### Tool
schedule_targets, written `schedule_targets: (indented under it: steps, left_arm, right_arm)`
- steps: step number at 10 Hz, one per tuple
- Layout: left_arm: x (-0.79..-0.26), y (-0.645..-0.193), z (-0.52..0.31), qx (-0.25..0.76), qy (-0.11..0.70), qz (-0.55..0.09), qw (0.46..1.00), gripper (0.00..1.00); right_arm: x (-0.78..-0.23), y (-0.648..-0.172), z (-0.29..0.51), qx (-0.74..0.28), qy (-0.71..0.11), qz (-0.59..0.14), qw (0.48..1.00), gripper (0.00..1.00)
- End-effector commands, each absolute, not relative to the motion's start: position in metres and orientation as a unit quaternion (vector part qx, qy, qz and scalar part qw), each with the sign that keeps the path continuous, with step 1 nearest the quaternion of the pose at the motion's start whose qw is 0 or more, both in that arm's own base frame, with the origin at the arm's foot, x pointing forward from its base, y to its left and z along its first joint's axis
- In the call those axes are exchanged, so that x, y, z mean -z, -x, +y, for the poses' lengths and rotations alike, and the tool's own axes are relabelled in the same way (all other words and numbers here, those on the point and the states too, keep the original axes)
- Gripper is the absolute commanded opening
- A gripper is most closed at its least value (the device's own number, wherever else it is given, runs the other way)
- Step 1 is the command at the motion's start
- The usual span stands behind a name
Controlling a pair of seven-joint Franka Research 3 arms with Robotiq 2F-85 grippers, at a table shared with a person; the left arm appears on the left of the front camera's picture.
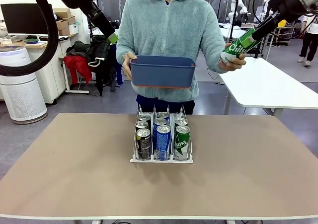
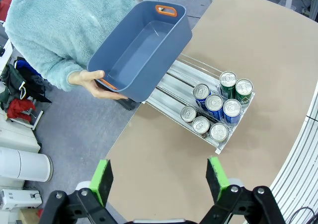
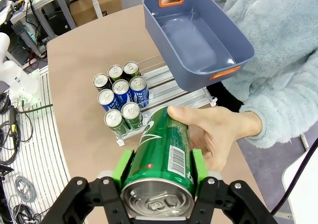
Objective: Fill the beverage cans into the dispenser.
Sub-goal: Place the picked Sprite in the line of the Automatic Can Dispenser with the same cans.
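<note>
The white wire dispenser (image 1: 161,160) sits mid-table with several beverage cans (image 1: 162,134) at its front: black in the left lane, blue in the middle, green on the right. My right gripper (image 1: 250,37) is high at the right, shut on a green can (image 1: 236,48) that the person's hand (image 1: 239,61) also holds. In the right wrist view the green can (image 3: 161,159) sits between the pads of the right gripper (image 3: 159,172), with the hand (image 3: 218,132) wrapped around its side. My left gripper (image 1: 113,37) hangs high at the left, and the left gripper (image 2: 160,179) is open and empty.
The person stands at the far edge and holds an empty blue-grey bin (image 1: 163,71) with orange handles over the dispenser's back end. A white table (image 1: 271,87) stands behind on the right. Wide bare tabletop (image 1: 69,159) lies on both sides of the dispenser.
</note>
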State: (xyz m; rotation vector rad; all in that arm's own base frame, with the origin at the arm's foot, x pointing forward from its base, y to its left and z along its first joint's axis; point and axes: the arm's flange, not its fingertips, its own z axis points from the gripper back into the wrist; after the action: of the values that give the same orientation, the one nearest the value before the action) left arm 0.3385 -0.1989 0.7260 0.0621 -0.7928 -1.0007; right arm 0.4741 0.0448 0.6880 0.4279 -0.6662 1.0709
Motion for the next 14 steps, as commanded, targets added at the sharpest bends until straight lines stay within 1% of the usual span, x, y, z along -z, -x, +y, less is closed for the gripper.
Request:
schedule_targets:
  steps: [1,14]
  left_arm:
    - [-0.7261,-0.3387,-0.1989,0.465,-0.027,-0.366,0.805,1.0]
    - [-0.7261,-0.3387,-0.1989,0.465,-0.027,-0.366,0.805,1.0]
  right_arm:
    - [-0.6885,-0.4735,0.0452,-0.497,-0.199,-0.309,0.786,0.0]
    - [-0.6885,-0.4735,0.0452,-0.497,-0.199,-0.309,0.786,0.0]
